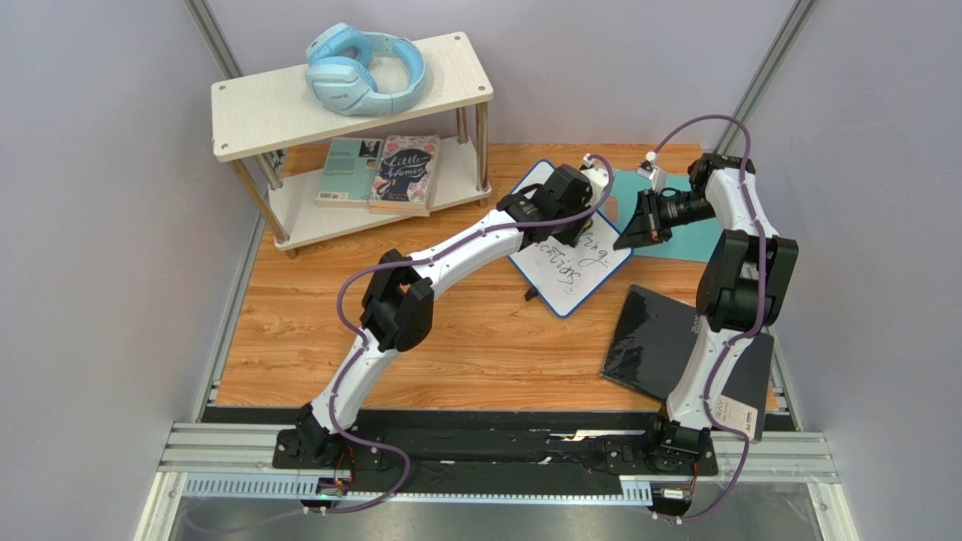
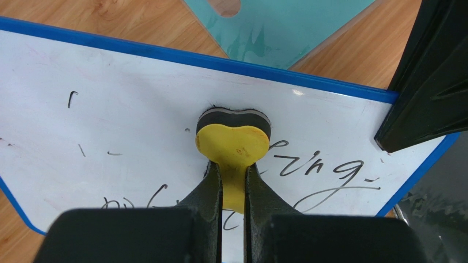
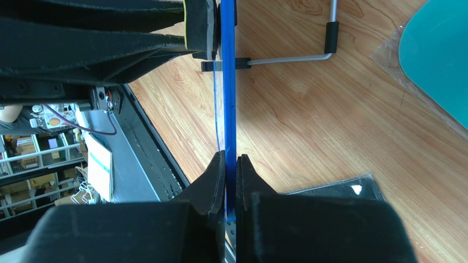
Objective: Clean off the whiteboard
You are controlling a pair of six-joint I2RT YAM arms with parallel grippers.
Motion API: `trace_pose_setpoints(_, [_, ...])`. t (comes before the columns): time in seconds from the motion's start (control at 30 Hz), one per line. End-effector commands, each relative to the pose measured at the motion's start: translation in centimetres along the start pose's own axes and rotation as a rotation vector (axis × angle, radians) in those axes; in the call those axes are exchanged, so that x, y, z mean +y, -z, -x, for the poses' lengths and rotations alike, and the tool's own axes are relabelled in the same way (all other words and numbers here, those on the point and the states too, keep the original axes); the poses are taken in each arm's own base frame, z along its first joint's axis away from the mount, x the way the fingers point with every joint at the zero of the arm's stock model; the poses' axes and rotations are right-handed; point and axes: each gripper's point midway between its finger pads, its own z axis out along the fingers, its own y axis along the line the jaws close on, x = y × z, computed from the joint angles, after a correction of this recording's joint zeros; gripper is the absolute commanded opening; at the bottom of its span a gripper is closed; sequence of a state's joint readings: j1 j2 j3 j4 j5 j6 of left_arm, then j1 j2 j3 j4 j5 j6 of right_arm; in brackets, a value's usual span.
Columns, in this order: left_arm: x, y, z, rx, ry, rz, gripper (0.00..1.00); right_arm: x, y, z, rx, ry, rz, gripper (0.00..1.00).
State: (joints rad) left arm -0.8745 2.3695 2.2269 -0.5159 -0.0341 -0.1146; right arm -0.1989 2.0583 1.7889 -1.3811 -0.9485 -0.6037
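The small white rectangular whiteboard (image 1: 568, 274) with a thin blue frame lies tilted on the wooden tabletop (image 1: 474, 349), a little toward 1 o'clock from the table's middle in the overhead view. A teal flat mat (image 1: 691, 242) sits at its 2 o'clock and a glossy black panel (image 1: 666, 338) at its 5 o'clock.

The right gripper (image 3: 230, 161) is pinched tight on the board's blue rim at the 3 o'clock corner, apparently to keep the board from sliding under the wiping.

The left gripper (image 2: 233, 171) is closed almost fully on the stem of a yellow heart-shaped eraser (image 2: 233, 143), with the eraser's dark pad pressed flat against the white surface.

Dark handwriting (image 2: 313, 167) runs from 4 to 7 o'clock of the eraser. The area from 9 to 12 o'clock shows only faint specks, so that part looks already wiped.
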Motion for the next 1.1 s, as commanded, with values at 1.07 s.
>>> trace_pose_setpoints(1.07, [0.0,-1.1,-2.0,0.087,0.011,-0.103,0.00,1.0,0.0,1.0,-0.002,0.124,-0.006,0.00])
